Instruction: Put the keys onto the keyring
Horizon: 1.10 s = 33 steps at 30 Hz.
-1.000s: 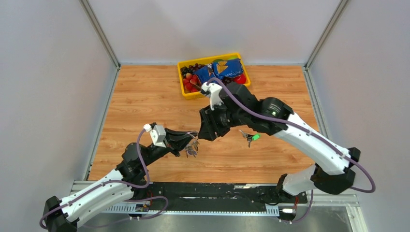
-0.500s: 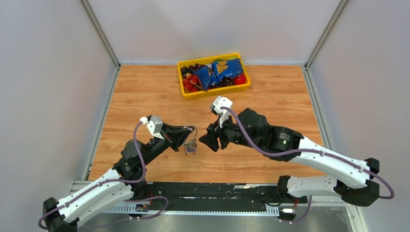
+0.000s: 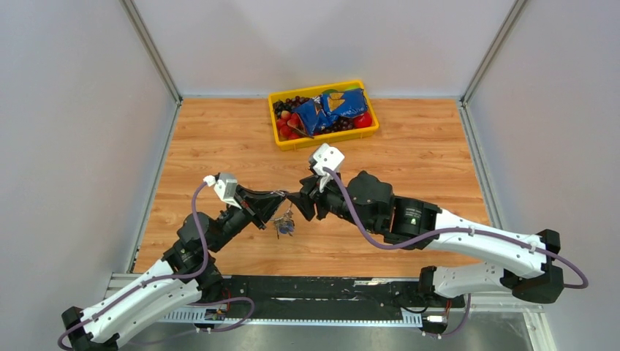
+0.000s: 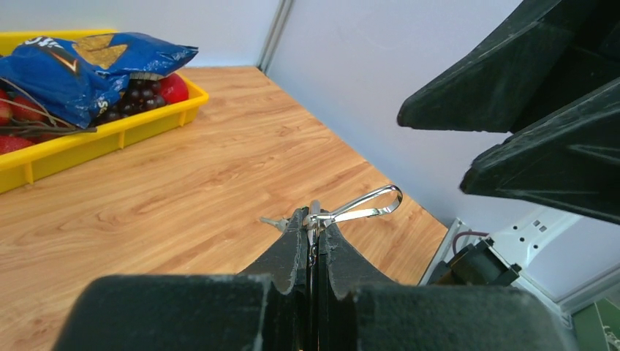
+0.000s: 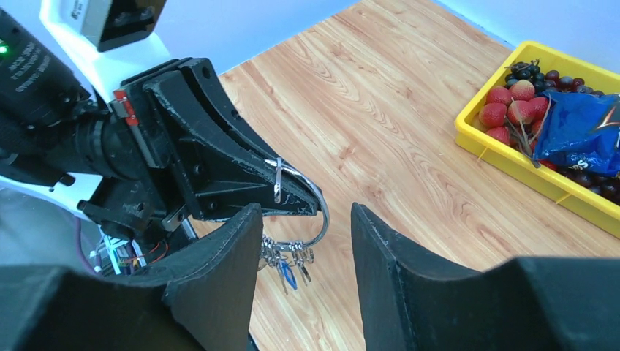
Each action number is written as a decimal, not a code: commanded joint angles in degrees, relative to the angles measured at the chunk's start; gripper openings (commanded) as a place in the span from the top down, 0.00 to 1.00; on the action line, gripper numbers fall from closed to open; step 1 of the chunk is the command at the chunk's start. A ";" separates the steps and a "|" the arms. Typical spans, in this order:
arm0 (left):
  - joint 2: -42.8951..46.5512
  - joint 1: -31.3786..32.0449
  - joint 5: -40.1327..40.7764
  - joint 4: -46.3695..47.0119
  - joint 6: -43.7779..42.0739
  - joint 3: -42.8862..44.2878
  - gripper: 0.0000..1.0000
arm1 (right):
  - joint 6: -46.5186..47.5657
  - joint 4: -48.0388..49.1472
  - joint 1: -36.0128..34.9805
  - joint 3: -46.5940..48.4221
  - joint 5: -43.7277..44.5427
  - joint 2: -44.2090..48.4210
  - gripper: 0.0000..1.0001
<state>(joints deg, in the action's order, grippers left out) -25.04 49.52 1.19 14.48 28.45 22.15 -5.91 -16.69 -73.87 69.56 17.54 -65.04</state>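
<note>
Right tool [image 5: 303, 219], spread and empty, has neared the ring [image 5: 320, 202] the left tool [image 4: 312, 227] pinches; a bump could dislodge it.

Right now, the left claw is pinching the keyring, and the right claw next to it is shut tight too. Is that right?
Not quite. The left gripper is pinching the keyring, but the right gripper next to it is not shut tight. Its fingers stand wide apart with nothing held between them. The right wrist view shows this best.
</note>
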 commanded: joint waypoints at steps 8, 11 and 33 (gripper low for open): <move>3.06 0.13 1.53 -2.43 1.10 3.15 1.00 | -4.38 3.41 -0.62 4.98 -0.38 -4.33 0.50; 3.94 0.10 1.86 -2.95 1.07 3.16 1.00 | -5.51 3.42 -0.67 5.39 -1.20 -4.61 0.50; 5.20 0.11 1.46 -3.68 1.41 3.51 1.00 | -7.66 3.50 -1.68 6.71 -0.17 -7.77 0.65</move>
<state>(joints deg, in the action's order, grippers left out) -20.27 49.52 2.92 8.71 29.28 23.07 -13.04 -15.51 -75.02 73.65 16.93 -72.47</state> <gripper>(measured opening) 0.046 0.370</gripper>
